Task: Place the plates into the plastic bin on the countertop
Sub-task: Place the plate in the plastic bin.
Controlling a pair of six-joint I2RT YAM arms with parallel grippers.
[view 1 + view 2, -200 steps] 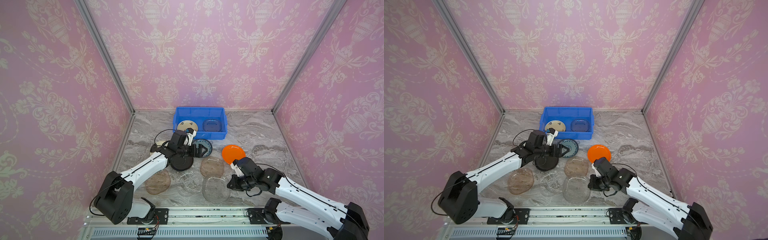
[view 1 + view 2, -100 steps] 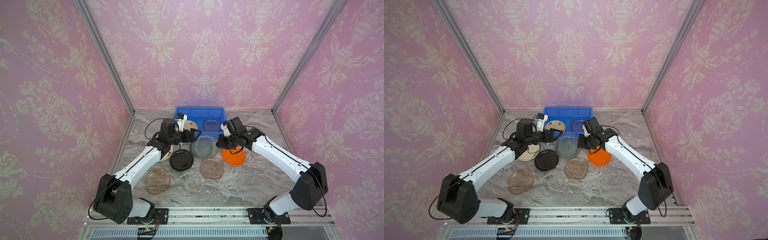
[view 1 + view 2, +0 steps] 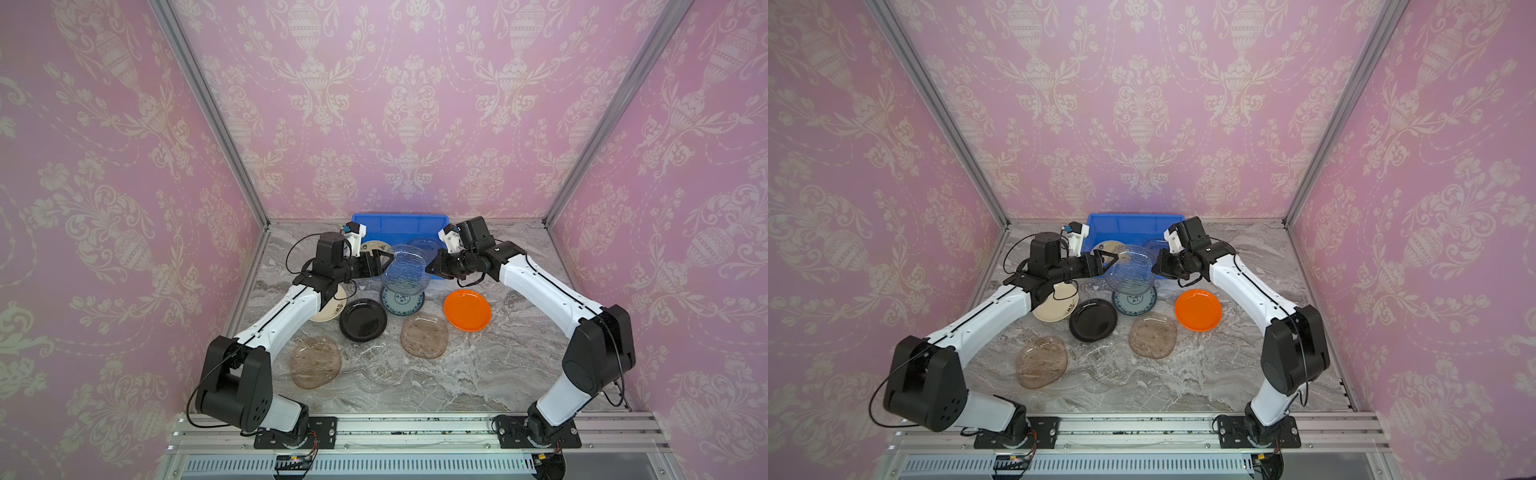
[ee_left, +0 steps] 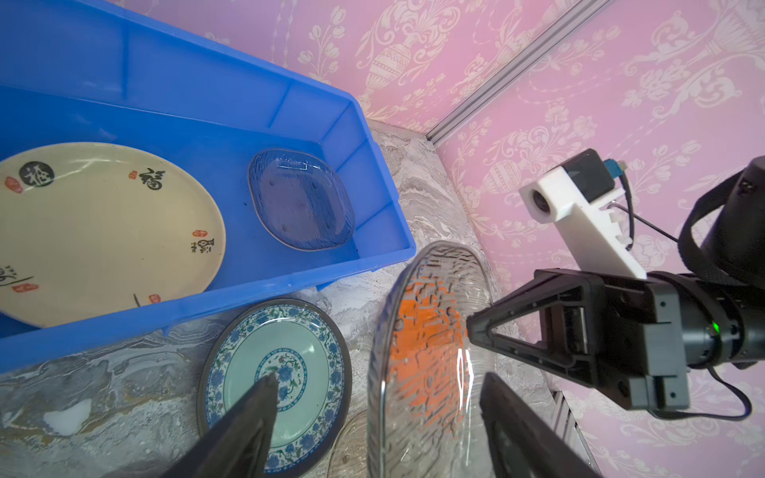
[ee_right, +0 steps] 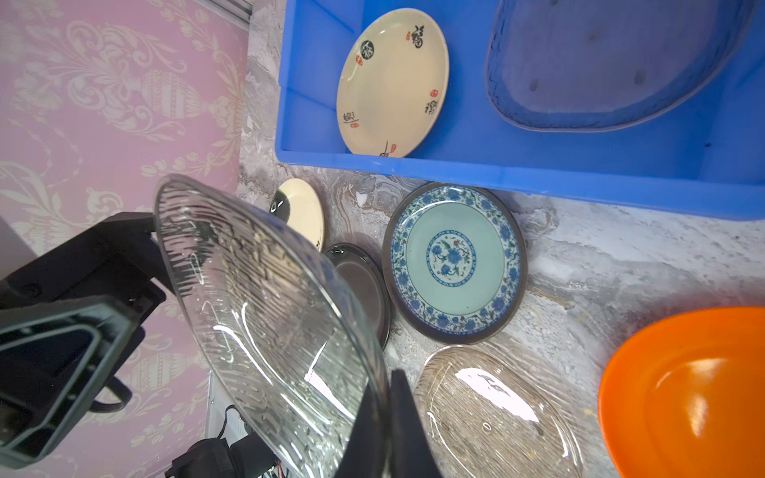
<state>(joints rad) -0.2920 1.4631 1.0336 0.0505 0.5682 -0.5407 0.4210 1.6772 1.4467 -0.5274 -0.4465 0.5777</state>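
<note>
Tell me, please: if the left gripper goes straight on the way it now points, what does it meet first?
The clear ribbed plate that the right gripper holds on edge. Its near rim seems to lie between the open jaws of the left gripper; how deep is hard to tell.

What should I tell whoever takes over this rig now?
Right gripper: shut on the rim of the ribbed clear plate, held on edge.
Left gripper: open, jaws straddling its opposite rim.
Done: cream plate and bluish clear plate in the blue bin.
Left: that plate; on the countertop, second cream plate, black plate, teal plate, orange plate, two brownish plates, one faint clear plate.
</note>
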